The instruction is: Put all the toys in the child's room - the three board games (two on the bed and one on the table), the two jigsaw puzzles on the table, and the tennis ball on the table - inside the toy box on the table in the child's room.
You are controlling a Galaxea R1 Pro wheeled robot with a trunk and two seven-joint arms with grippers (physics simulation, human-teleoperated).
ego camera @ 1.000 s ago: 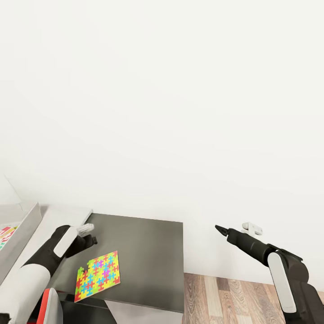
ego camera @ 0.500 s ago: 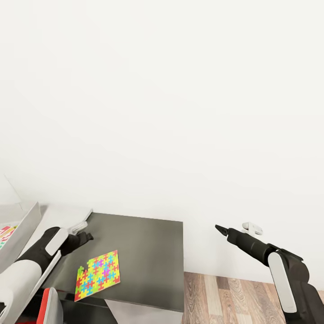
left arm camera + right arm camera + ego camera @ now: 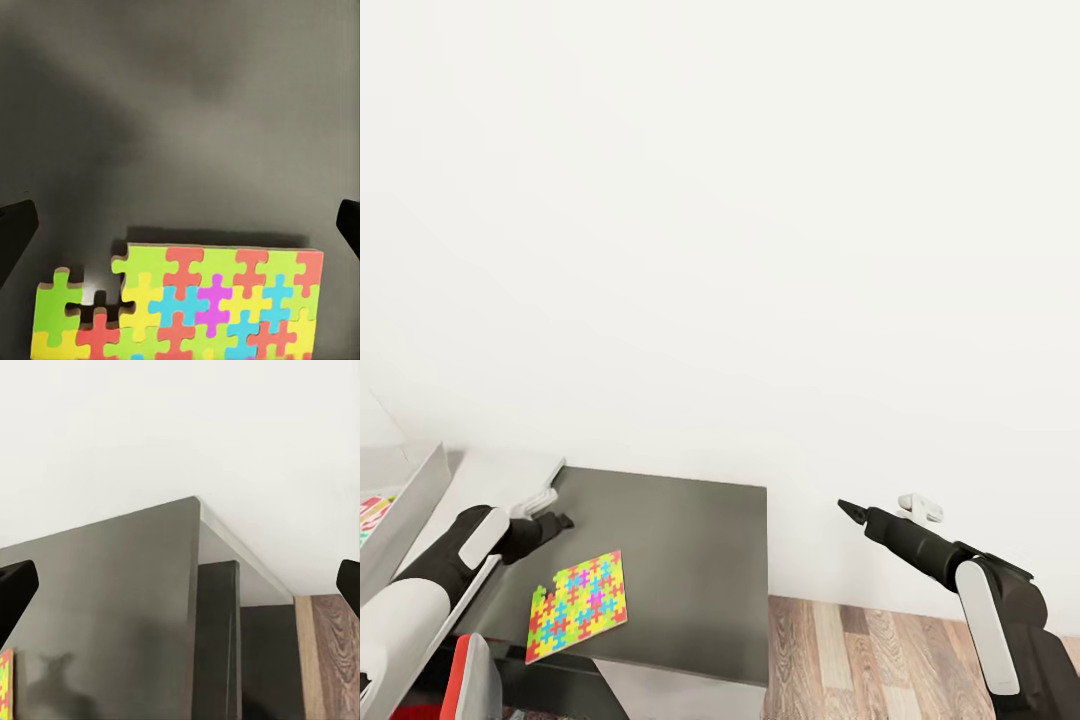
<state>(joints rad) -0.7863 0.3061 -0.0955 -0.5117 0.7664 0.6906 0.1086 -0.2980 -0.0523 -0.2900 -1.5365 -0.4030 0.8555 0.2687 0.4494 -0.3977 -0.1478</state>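
puzzle [image 3: 576, 606]: flat on table [image 3: 690, 560] | left gripper [image 3: 563, 521]: spread wide above puzzle, empty | right gripper [image 3: 846, 509]: spread, empty

The left tool [image 3: 560, 522] has drawn back toward the robot and now hovers low over the dark desk [image 3: 690, 570], just beyond the far corner of the jigsaw puzzle [image 3: 577, 605]; one second ago it was higher and further forward. The left forearm has dropped and lies closer to the desk edge. The whole head view has shifted a little, so the toy box [image 3: 405, 510] now sits higher at the left edge.
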